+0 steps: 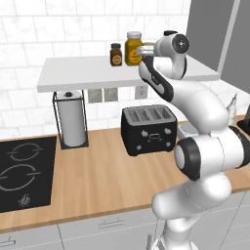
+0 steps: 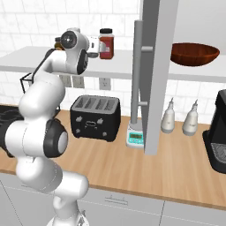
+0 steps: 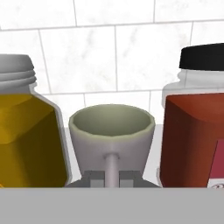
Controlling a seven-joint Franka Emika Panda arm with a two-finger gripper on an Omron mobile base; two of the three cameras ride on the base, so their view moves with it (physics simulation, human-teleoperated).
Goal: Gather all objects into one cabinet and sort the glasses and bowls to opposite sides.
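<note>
The pale grey cup point(image 3: 111, 127) stands on the bare white wall shelf point(image 1: 73, 73), between a yellow-filled jar point(image 3: 26, 131) and a red-filled jar point(image 3: 197, 127). My gripper point(image 3: 112, 177) is level with the cup, and its two fingertips point(image 3: 94, 177) press against the cup's thin handle from either side. From the base, the gripper point(image 1: 148, 50) shows beside the yellow jar point(image 1: 133, 48). The dark brown bowl point(image 2: 194, 53) sits on the white shelf inside the cabinet, whose grey door point(image 2: 156, 66) stands open. The red mug and orange cup are out of view.
A small brown jar point(image 1: 115, 54) stands left of the yellow one. Below the shelf, the wooden counter holds a black toaster point(image 1: 149, 129), a paper towel holder point(image 1: 72, 118), a small scale point(image 2: 135, 137), two white bottles point(image 2: 167, 117) and a coffee machine point(image 2: 218, 132). A stove point(image 1: 24, 171) lies at left.
</note>
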